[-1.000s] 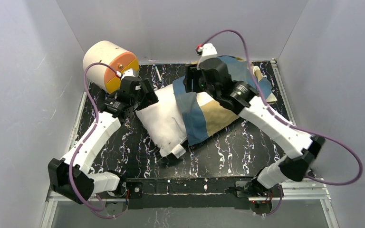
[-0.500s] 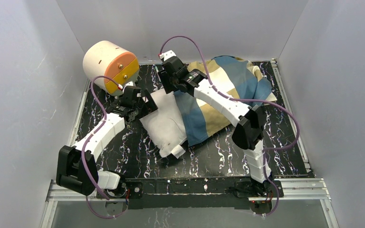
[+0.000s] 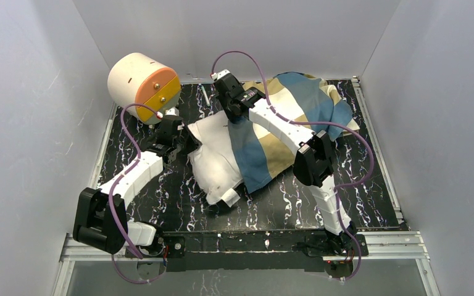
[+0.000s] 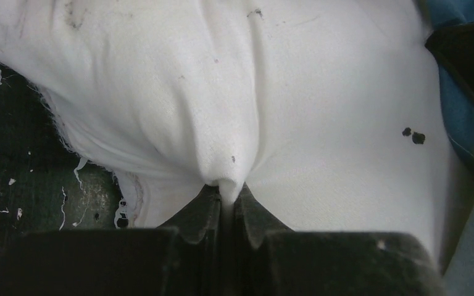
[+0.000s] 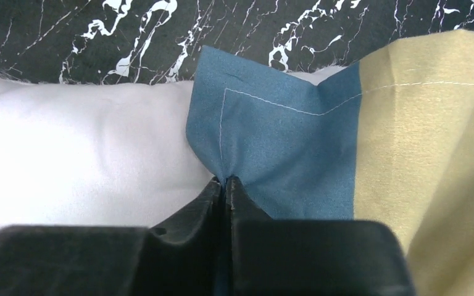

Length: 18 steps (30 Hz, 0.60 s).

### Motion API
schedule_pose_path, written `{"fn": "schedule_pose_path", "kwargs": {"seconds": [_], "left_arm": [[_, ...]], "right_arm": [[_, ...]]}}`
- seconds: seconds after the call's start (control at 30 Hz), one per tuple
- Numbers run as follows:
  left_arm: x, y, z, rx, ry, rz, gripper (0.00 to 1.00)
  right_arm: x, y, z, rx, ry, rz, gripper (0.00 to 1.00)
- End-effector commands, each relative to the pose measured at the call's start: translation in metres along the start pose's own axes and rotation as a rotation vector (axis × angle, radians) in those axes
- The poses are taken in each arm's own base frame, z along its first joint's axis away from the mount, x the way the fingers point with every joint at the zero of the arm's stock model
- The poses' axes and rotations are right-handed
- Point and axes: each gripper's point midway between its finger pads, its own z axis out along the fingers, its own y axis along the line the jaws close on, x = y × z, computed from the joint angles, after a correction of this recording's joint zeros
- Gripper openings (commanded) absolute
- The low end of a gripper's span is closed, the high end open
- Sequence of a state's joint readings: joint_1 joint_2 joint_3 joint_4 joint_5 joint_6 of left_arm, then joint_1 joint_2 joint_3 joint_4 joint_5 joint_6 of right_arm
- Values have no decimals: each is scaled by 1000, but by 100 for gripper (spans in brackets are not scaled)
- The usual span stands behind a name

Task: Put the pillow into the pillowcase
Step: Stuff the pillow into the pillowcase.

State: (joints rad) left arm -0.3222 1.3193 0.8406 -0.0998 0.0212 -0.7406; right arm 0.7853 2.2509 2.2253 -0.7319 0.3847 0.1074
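The white pillow [image 3: 213, 157] lies across the middle of the table, its right part inside the blue, tan and cream pillowcase [image 3: 284, 117]. My left gripper [image 3: 187, 143] sits at the pillow's left end and is shut on a pinched fold of the pillow [image 4: 234, 105]; the left gripper [image 4: 227, 196] shows white cloth squeezed between its fingertips. At the far edge of the case's mouth, my right gripper [image 3: 229, 111] is shut on the hem. In the right wrist view the right gripper [image 5: 227, 183] pinches a blue corner of the pillowcase [image 5: 271, 154] next to the pillow [image 5: 80, 160].
A cream-and-orange cylinder [image 3: 143, 86] stands at the back left, close behind my left wrist. Grey walls enclose the dark marbled table [image 3: 160, 197] on three sides. A metal rail [image 3: 253, 240] with both arm bases runs along the near edge.
Both grippers have shut, the left on the pillow's end and the right on the pillowcase hem. The right arm swung left from over the case. The pillow's left end shifted slightly right.
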Motion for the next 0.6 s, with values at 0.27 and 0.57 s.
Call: {"fn": "schedule_pose_path", "kwargs": {"seconds": [0.27,0.57], "left_arm": [[-21,-44,-13,198,-59,40,0],[-55,-101,-23,377,-139,-37,0]], "right_arm": [[-61,50,-90,-421,-227,110,1],[-76,122,-161,-790,-280,203,1]]}}
